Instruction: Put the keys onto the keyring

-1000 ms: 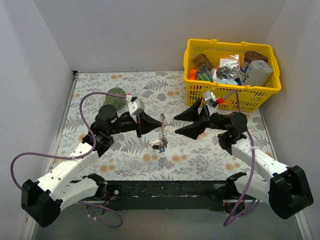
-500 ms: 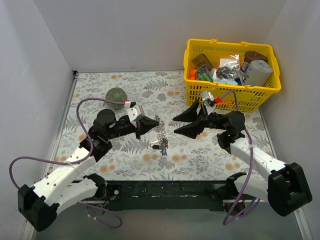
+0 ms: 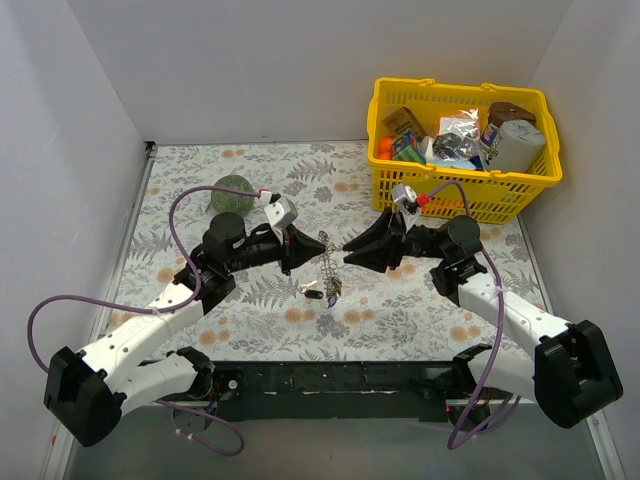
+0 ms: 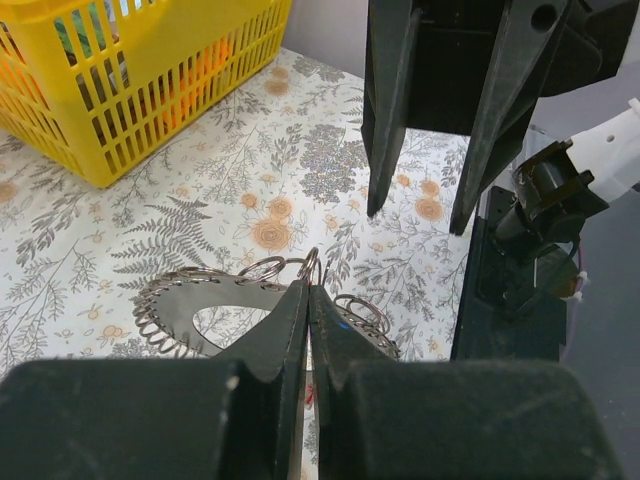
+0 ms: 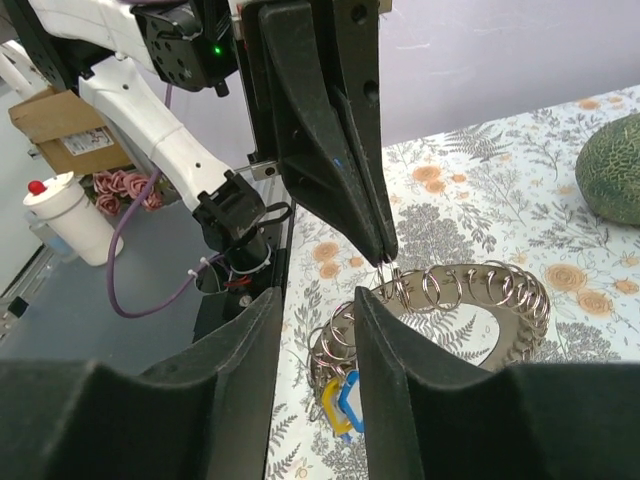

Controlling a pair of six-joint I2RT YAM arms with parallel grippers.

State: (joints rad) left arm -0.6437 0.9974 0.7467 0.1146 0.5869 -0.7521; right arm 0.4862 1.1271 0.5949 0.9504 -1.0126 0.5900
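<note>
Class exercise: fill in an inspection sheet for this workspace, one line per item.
Surface: floral tablecloth, lying flat.
Job's things: keyring at centre, with small wire loops along its band; keys with blue and yellow heads at its near end.
Clutter: green ball far left; yellow basket of packets far right.
Grippers: left gripper shut on a loop of the keyring; right gripper open, facing it.
Cables: purple cables loop off both arms.
Surroundings: white walls.
</note>
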